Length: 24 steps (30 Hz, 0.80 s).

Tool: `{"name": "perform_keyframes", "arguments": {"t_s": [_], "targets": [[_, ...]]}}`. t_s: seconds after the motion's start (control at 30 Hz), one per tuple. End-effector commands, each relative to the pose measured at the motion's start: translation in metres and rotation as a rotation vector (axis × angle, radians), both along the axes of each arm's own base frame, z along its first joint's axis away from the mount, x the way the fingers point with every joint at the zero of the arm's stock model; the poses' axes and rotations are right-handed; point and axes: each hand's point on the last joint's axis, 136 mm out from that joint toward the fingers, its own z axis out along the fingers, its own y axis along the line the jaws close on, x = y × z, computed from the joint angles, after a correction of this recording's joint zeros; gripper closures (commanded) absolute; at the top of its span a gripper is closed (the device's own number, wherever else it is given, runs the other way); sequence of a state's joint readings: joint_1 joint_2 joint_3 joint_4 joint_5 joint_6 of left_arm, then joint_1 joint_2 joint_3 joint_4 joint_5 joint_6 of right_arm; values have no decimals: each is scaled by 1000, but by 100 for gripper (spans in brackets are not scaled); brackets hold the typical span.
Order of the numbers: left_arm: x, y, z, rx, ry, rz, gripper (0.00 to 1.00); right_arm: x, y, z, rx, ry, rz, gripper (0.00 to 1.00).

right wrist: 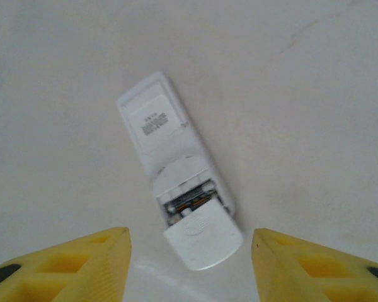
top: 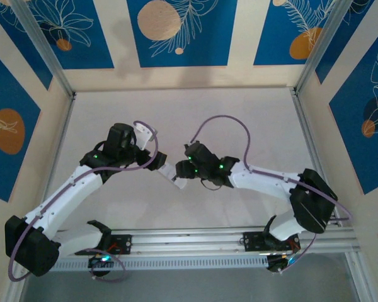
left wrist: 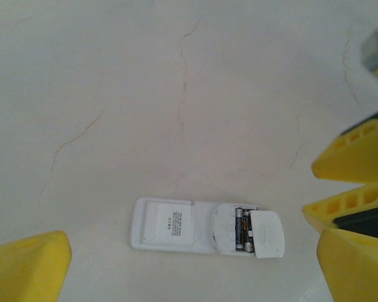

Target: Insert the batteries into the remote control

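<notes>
The white remote control [left wrist: 176, 225] lies face down on the table with its label up. Two batteries [left wrist: 242, 229] sit side by side in its open compartment. The white battery cover [left wrist: 268, 234] lies slid partway off the end, so the batteries still show. My left gripper [left wrist: 192, 270] hovers open above the remote with nothing between its yellow fingers. In the right wrist view the remote [right wrist: 167, 145] runs diagonally, with the batteries [right wrist: 189, 201] and the cover [right wrist: 203, 241] at its near end. My right gripper [right wrist: 192, 267] is open, a finger on each side of the cover and touching nothing.
Both arms meet at the table's middle [top: 176, 170] in the top view. The right gripper's yellow fingers [left wrist: 356, 151] stand close by, to the right of the remote, in the left wrist view. The pale tabletop [left wrist: 176, 94] has fine cracks. Metal rails [top: 189, 242] run along the near edge.
</notes>
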<state>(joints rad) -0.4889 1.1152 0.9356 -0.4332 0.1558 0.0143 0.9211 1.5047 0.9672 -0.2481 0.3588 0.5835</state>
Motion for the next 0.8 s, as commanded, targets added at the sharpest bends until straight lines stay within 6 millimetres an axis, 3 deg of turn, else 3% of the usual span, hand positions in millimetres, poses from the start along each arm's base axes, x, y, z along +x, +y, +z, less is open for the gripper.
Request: {"name": "perform_keyframes", "arguments": {"t_s": [0.0,0.2,0.3,0.33,0.53,0.77], "targets": [[0,5,2,25,-39,-5,0,-22,-28,-57,-345,41,283,44],[0,8,1,41,-59,-10,0,-34,8,-57,-172,-89,452,42],[-1,7,0,41,-60,-17,0,-47,12,-49,-101,-210,520,18],[-1,7,0,40,-60,-20,0,-50,13,-44,-82,-260,536,16],[-2,4,0,22,-58,-32,0,-47,-5,-32,40,-536,475,16],[-6,-9,-3,-40,-14,-66,0,-47,2,-60,64,-566,501,16]]}}
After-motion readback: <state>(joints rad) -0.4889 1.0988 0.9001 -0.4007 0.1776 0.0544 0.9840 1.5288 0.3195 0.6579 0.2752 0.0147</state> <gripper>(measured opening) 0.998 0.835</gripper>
